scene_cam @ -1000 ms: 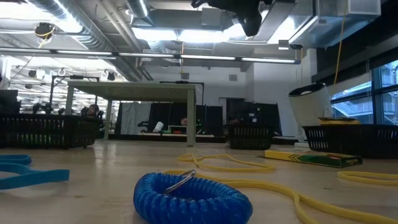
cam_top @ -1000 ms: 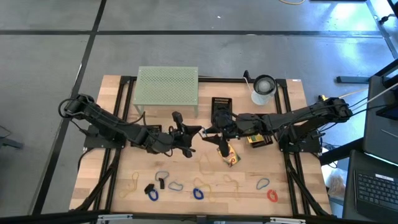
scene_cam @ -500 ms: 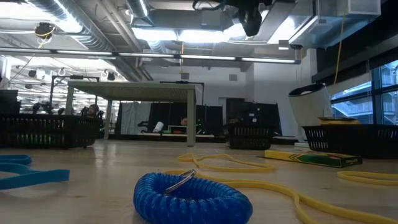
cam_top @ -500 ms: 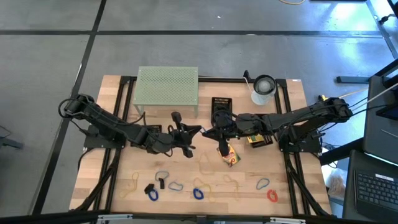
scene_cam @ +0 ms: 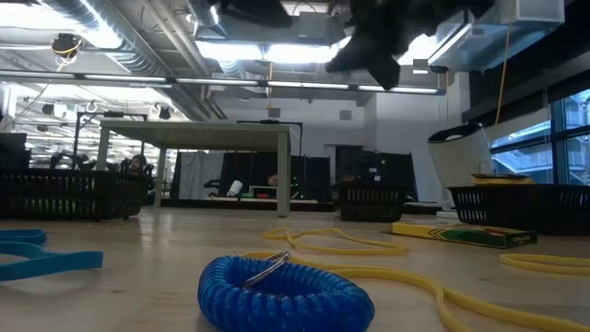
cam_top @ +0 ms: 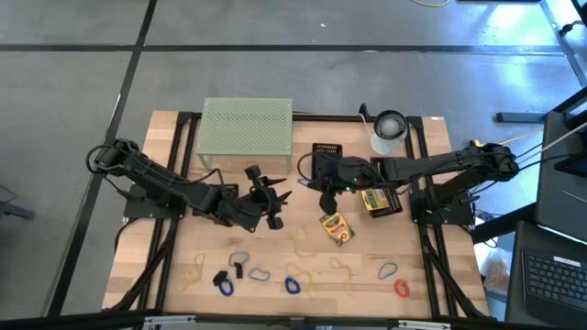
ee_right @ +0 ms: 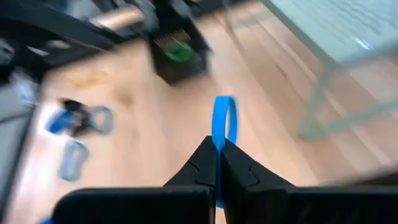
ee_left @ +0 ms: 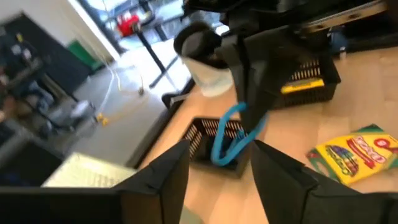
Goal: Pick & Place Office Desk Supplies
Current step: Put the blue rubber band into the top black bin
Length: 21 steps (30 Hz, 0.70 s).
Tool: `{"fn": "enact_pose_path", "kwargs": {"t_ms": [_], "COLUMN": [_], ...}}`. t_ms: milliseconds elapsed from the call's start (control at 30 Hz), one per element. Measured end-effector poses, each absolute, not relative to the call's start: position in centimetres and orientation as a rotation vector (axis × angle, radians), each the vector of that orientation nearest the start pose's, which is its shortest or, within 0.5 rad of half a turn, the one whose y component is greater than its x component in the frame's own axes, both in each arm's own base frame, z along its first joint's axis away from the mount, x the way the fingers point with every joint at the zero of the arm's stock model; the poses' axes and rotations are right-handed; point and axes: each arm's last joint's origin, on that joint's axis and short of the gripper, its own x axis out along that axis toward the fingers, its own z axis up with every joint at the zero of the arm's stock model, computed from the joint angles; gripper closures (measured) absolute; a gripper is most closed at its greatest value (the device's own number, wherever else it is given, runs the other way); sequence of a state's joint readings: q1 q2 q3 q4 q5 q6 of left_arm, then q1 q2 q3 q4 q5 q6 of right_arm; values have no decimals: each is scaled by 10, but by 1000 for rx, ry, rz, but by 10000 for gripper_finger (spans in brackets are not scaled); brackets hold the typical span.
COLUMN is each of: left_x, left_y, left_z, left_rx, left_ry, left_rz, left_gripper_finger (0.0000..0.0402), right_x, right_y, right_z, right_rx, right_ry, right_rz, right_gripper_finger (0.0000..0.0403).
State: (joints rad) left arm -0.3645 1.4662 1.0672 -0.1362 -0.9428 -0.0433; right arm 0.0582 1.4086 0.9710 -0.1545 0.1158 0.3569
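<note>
On the wooden table (cam_top: 165, 247), my right gripper (ee_right: 217, 163) pinches a blue loop clip (ee_right: 223, 121) beside the small black basket (cam_top: 327, 152) at mid-table, while my left gripper (ee_left: 214, 163) stands open nearby.

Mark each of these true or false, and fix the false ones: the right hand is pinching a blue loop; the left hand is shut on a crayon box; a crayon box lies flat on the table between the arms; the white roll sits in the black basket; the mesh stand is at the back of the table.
1. The right hand is pinching a blue loop. True.
2. The left hand is shut on a crayon box. False: its fingers stand apart, holding nothing.
3. A crayon box lies flat on the table between the arms. True.
4. The white roll sits in the black basket. False: it stands on the table beside it.
5. The mesh stand is at the back of the table. True.
</note>
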Motion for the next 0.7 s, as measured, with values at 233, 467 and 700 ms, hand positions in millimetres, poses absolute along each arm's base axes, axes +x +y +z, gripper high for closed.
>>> {"fn": "enact_pose_path", "kwargs": {"t_ms": [233, 467, 700], "left_x": [299, 299, 299], "left_y": [-91, -93, -93], "left_z": [275, 274, 274], "left_rx": [148, 105, 107], "left_ry": [461, 476, 478], "left_rz": [524, 473, 472], "left_gripper_finger": [223, 232, 233], "right_x": [288, 282, 294], "right_y": [-17, -34, -44], "right_z": [244, 233, 203], "right_rx": [264, 289, 297], "right_ry": [756, 814, 886], "right_rz": [-477, -641, -691], "right_gripper_finger": [402, 397, 397]}}
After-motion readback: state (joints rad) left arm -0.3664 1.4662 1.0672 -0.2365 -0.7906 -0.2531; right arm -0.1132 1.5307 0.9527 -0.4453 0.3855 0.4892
